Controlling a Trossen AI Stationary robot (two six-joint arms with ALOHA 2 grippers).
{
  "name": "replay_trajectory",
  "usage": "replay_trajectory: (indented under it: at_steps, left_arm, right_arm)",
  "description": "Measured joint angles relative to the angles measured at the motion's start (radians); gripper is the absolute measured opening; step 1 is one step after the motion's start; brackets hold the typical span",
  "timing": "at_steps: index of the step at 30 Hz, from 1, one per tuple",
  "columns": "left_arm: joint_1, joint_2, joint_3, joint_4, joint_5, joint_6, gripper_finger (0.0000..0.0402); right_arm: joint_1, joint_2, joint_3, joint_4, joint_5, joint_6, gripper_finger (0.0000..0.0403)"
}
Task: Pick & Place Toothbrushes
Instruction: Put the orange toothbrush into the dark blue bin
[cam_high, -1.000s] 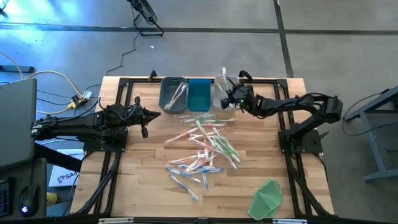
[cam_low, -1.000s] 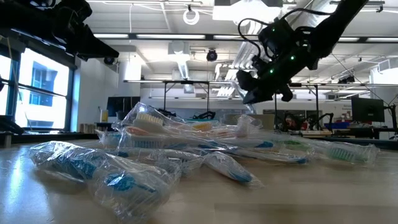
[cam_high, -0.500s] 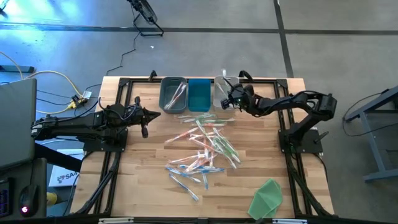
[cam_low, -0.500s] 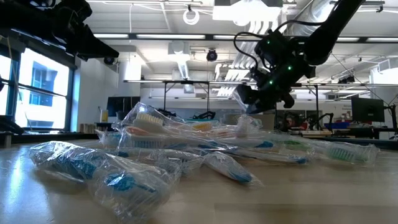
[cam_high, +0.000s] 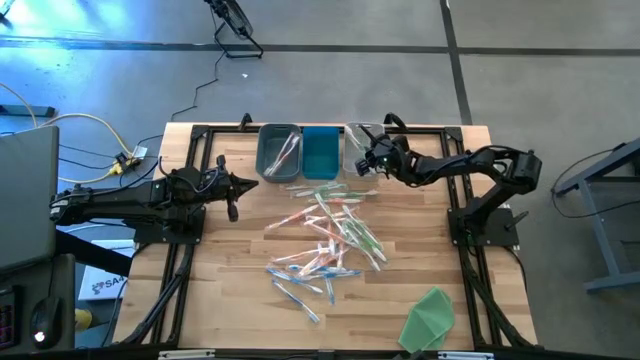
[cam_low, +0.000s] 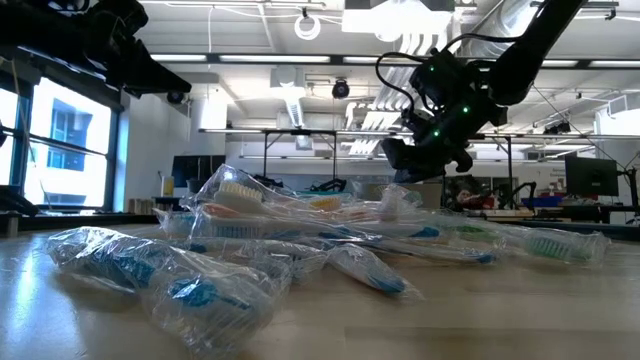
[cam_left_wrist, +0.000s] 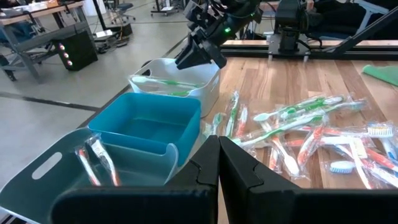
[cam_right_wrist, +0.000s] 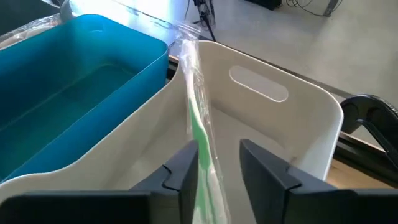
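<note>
From above, the right gripper (cam_high: 368, 162) is seen over the white bin (cam_high: 357, 137), and toothbrushes (cam_high: 325, 235) are strewn mid-table. At the right wrist, parted fingers (cam_right_wrist: 186, 163) flank a green toothbrush (cam_right_wrist: 198, 134) without gripping. The left gripper (cam_left_wrist: 217, 163) is seen clenched, empty.

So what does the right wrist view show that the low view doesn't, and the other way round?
Only the right wrist view shows the white bin, the blue bin beside it, and a green toothbrush in its wrapper standing between the right gripper fingers, which are parted, above the white bin. Only the low view shows the pile of wrapped toothbrushes on the table. Both show the right gripper.
</note>
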Motion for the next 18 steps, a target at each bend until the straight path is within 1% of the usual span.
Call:
replay_trajectory:
  at_steps: [4, 7, 10, 13, 18]
  left_arm:
    - [0.0, 0.0, 0.0, 0.0, 0.0, 0.0, 0.0]
    - [0.0, 0.0, 0.0, 0.0, 0.0, -0.002, 0.0]
    - [0.0, 0.0, 0.0, 0.0, 0.0, -0.002, 0.0]
    - [0.0, 0.0, 0.0, 0.0, 0.0, -0.002, 0.0]
    - [0.0, 0.0, 0.0, 0.0, 0.0, -0.002, 0.0]
  right_arm:
    - [0.0, -0.007, 0.0, 0.001, 0.001, -0.005, 0.0149]
    - [0.005, -0.04, 0.0, 0.005, 0.001, -0.006, 0.0159]
    - [0.016, -0.089, 0.0, 0.003, 0.0, -0.026, 0.0158]
    - [0.032, -0.149, 0.0, 0.004, 0.0, -0.077, 0.0151]
    - [0.064, -0.241, 0.0, 0.004, 0.0, -0.111, 0.0138]
